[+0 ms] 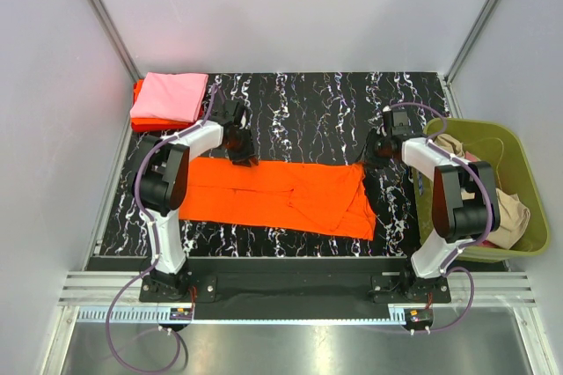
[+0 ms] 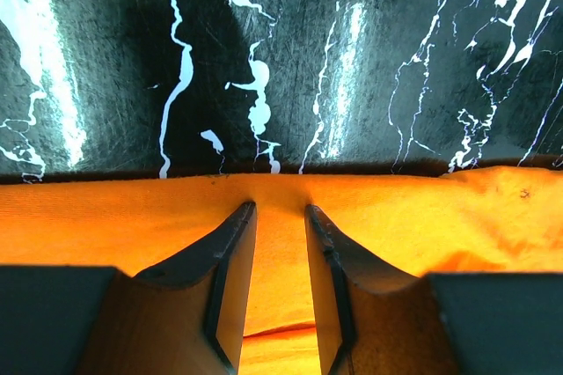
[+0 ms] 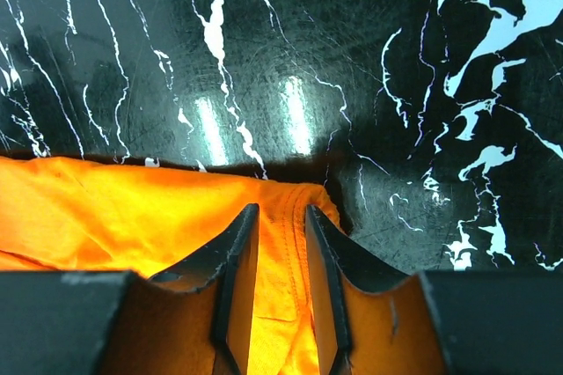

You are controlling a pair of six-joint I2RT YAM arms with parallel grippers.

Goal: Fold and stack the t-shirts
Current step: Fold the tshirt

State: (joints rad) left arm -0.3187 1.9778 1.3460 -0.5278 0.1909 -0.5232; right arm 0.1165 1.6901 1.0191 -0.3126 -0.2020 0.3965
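A bright orange t-shirt (image 1: pixel 281 194) lies spread in a long band across the black marbled table (image 1: pixel 308 111). My left gripper (image 1: pixel 242 157) sits at the shirt's far edge near its left end. In the left wrist view its jaws (image 2: pixel 280 208) are part open over the orange cloth (image 2: pixel 440 216). My right gripper (image 1: pixel 369 159) is at the shirt's far right corner. Its jaws (image 3: pixel 281 208) are part open at the stitched hem of the orange cloth (image 3: pixel 106 208). A folded light pink t-shirt (image 1: pixel 169 96) rests on a red-orange one (image 1: pixel 141 120) at the back left.
An olive-green basket (image 1: pixel 528 177) stands off the table's right edge, beside the right arm. It holds crumpled beige shirts (image 1: pixel 515 212) and a bit of pink cloth. Grey walls close in the left, right and far sides.
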